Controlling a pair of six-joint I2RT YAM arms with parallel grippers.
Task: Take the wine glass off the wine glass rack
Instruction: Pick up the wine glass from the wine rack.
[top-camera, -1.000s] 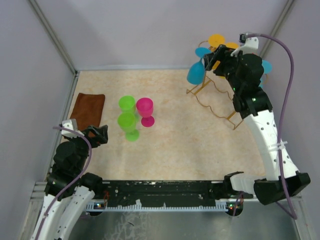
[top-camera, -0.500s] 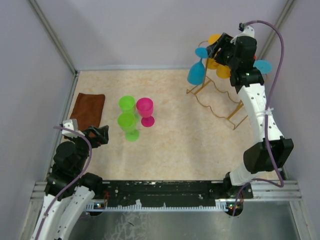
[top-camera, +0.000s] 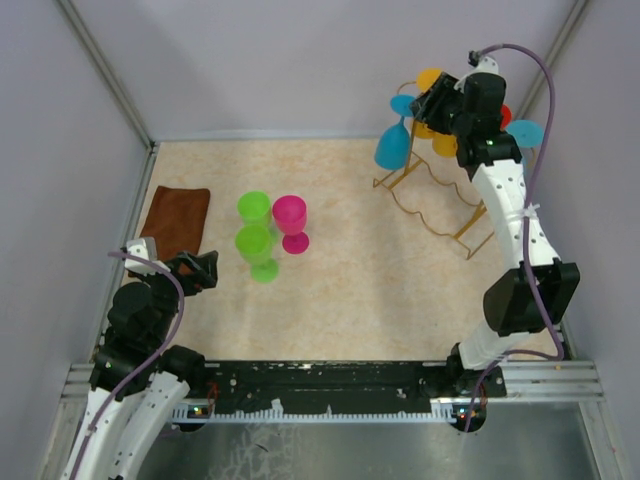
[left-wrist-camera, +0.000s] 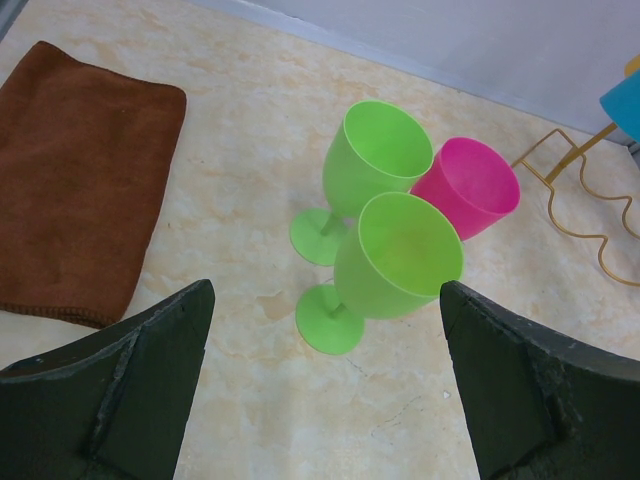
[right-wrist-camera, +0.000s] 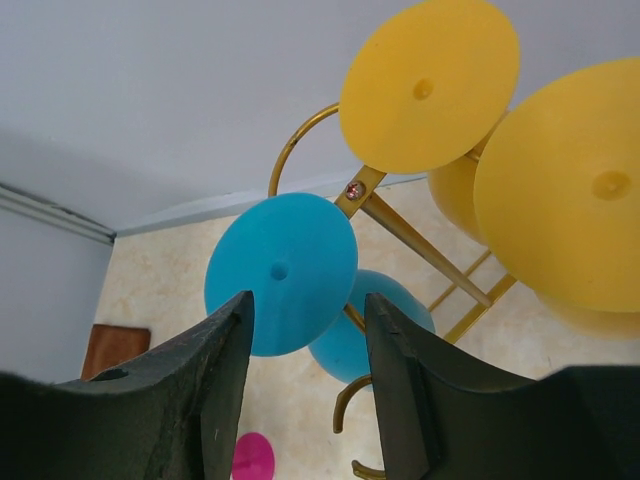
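Observation:
The golden wire wine glass rack (top-camera: 432, 200) stands at the far right of the table, with blue and yellow glasses hanging upside down from it. A blue wine glass (top-camera: 392, 143) hangs at its left end. In the right wrist view its round blue foot (right-wrist-camera: 281, 272) sits just above the jaws, with its bowl (right-wrist-camera: 385, 315) below and two yellow feet (right-wrist-camera: 430, 83) to the right. My right gripper (top-camera: 432, 103) is open and empty, raised at the rack's top just right of the blue foot; it also shows in the right wrist view (right-wrist-camera: 308, 345). My left gripper (left-wrist-camera: 325, 350) is open and empty at the near left.
Two green glasses (top-camera: 256, 245) and a pink glass (top-camera: 291, 221) stand upright left of centre on the table. A brown cloth (top-camera: 177, 220) lies at the left edge. Grey walls close in behind and right of the rack.
My right arm has stretched farther back and come down to the rack's top, closing on the blue glass's foot. The left arm has not moved.

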